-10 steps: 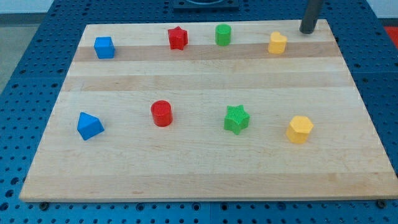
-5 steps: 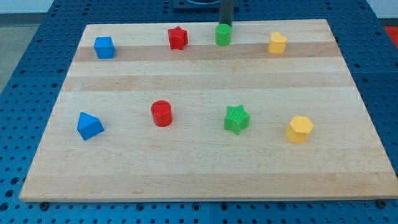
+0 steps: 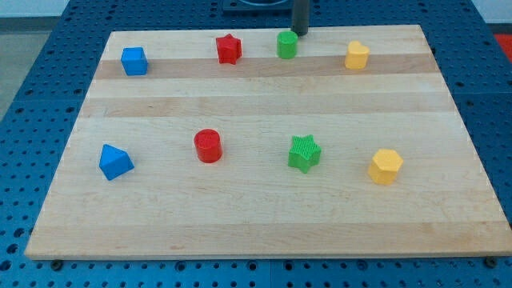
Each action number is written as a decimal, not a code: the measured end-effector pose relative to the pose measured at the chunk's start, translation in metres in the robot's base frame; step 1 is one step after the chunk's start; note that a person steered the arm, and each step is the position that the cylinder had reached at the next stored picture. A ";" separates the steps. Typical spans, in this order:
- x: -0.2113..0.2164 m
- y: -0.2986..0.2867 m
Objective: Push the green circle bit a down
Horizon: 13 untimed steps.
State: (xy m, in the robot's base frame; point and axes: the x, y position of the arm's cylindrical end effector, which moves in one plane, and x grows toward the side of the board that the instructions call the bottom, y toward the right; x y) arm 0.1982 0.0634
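Note:
The green circle (image 3: 287, 45) stands near the top edge of the wooden board (image 3: 264, 200), between the red star (image 3: 229, 49) and the upper yellow block (image 3: 357, 56). My tip (image 3: 301, 33) is at the view's top, just above and slightly right of the green circle, close to it; I cannot tell if they touch.
A blue cube (image 3: 134, 61) sits at the top left. In the lower row, from left to right, are a blue triangular block (image 3: 115, 162), a red circle (image 3: 208, 146), a green star (image 3: 304, 153) and a yellow hexagon (image 3: 386, 166).
My tip swept left from the board's top right corner to just above the green circle, then shifted slightly right. No block has visibly moved.

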 end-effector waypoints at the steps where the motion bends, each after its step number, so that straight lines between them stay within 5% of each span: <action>1: 0.000 0.000; 3: -0.002 -0.048; 5: 0.050 -0.049; 9: 0.014 -0.016; 13: 0.093 -0.016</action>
